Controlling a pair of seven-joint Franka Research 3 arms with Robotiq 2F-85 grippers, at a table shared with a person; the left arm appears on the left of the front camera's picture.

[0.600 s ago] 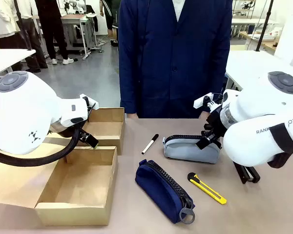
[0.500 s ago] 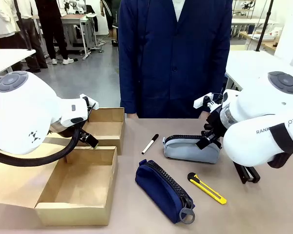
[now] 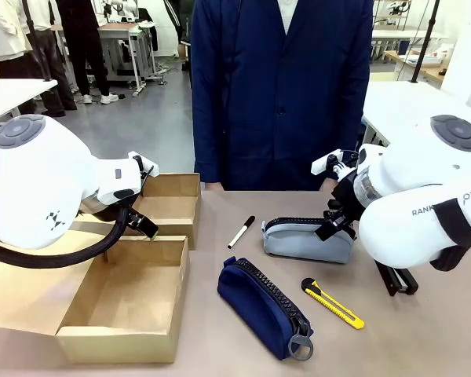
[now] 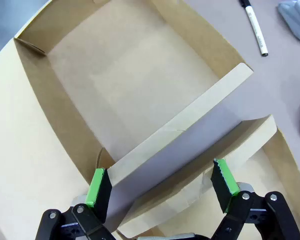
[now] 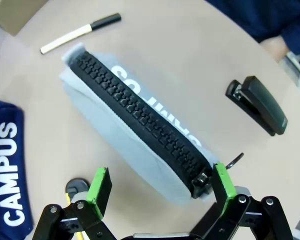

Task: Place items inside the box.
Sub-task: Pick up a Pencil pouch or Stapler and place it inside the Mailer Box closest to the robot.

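Hovering over the brown cardboard box (image 4: 65, 95), left gripper (image 4: 162, 182) spread wide, a flap edge (image 4: 190, 107) running between its green pads (image 4: 99, 186), nothing held; right gripper (image 5: 161, 184) likewise released above the zip-pull end of the grey zip pencil case (image 5: 125, 115); navy zip pencil case (image 3: 263, 306), yellow-black utility knife (image 3: 332, 302), white marker with black cap (image 3: 241, 232), black stapler (image 5: 257, 104) all out on the beige table (image 3: 206, 259); bare strip between box wall and navy case.

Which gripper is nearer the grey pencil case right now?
Right. The right gripper hangs open just above the grey pencil case, near its zip-pull end. The left gripper is well away on the other side, open over a flap of the cardboard box.
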